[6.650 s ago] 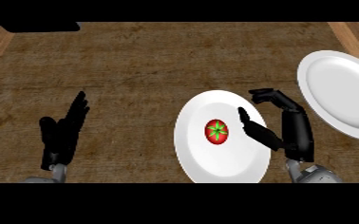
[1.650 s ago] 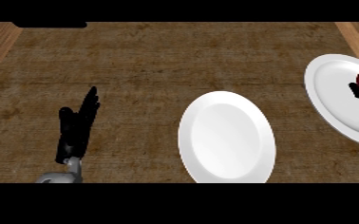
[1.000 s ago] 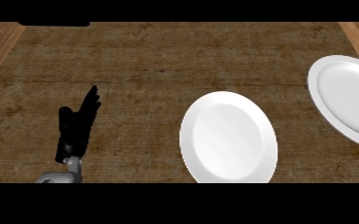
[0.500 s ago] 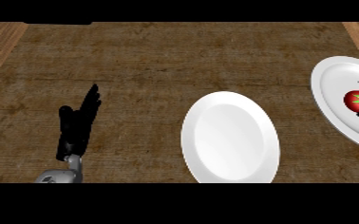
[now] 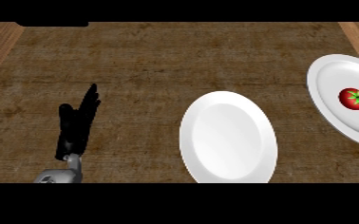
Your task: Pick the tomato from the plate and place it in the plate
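A red tomato (image 5: 350,98) with a green stem lies on the white plate (image 5: 327,83) at the right edge of the head view, partly cut off by the frame. A second white plate (image 5: 228,137) sits bare near the counter's front middle. My left hand (image 5: 76,125) rests at the lower left, fingers straight and pointing up, holding nothing. My right hand does not show in this view.
The counter is a brown wooden top (image 5: 161,61) with lighter wood edges at the far left (image 5: 7,40) and far right. A dark object (image 5: 52,23) lies along the back left edge.
The tomato, already on the right plate one second ago, still lies on it in plain sight. The left hand has stayed still. The view has shifted slightly.
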